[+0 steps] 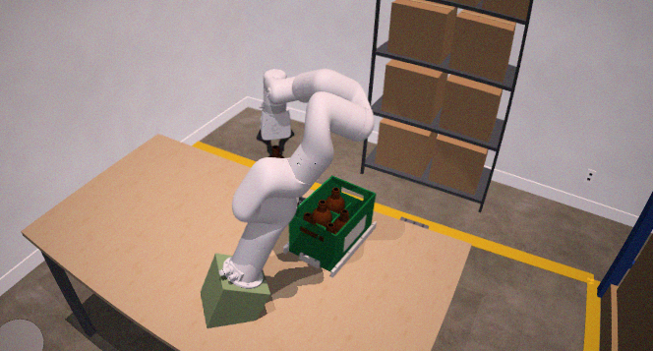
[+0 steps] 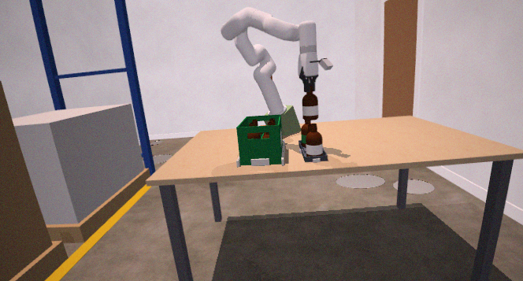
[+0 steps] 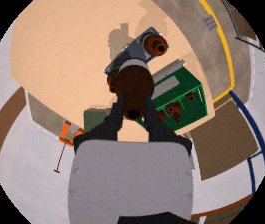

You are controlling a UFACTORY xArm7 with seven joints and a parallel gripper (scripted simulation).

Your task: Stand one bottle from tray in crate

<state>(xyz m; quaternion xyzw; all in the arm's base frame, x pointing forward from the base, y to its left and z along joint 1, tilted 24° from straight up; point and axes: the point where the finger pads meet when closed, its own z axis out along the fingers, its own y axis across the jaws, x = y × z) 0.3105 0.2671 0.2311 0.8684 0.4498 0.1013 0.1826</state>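
The gripper [image 1: 276,142] [image 2: 309,90] [image 3: 134,101] pinched a brown bottle [image 1: 276,151] [image 2: 310,105] [image 3: 134,85] by its neck, upright below the jaws; bottles stood in the green crate [image 1: 315,249] [image 2: 260,149] [image 3: 201,90] and on the tray [image 2: 320,158] [image 3: 128,53].

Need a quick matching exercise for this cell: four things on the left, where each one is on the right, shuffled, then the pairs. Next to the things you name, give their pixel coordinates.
Things
1. Green crate [image 1: 315,251] [image 2: 257,149] [image 3: 183,95]
2. Held bottle [image 2: 310,105] [image 3: 135,85]
3. Dark tray [image 2: 320,157] [image 3: 129,54]
4. Cardboard boxes [image 1: 418,32]

Places
A. On the table, beside the crate, with bottles standing on it
B. On the shelf rack [image 1: 372,82]
C. On the table, with bottles inside
D. In the closed jaws, above the tray

Pairs: 1-C, 2-D, 3-A, 4-B
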